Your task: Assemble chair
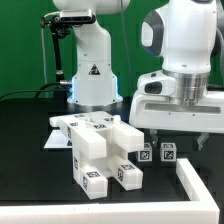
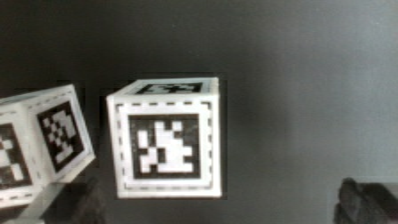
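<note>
**A:** Nearest entry?
**B:** Pincer (image 1: pixel 180 140): jaws stood wide apart, gripping nothing, pointed down at the table (image 1: pixel 30 175).

**A:** Directly beneath it?
**B:** Tagged block (image 2: pixel 169 145): a small loose white chair piece, with tags on its end and side. It sat below the spread jaws, untouched. A second tagged piece (image 2: pixel 45 130) lay just beside it.

**A:** Handling?
**B:** Judged light, rigid plastic, smooth and probably slippery. Best taken squarely across two flat opposite sides, so it would not twist.

**A:** Next out?
**B:** Chair (image 1: pixel 100 150): a partly joined cluster of chunky white bars, lying near the pincer, to one side and apart from the jaws.

**A:** Surface?
**B:** The table was flat, black and matte. Low wall (image 1: pixel 200 185): white, near the pincer on the side away from the chair.

**A:** Farthest?
**B:** Robot base (image 1: pixel 92 75): white, well behind the pincer, with a green backdrop beyond.
</note>
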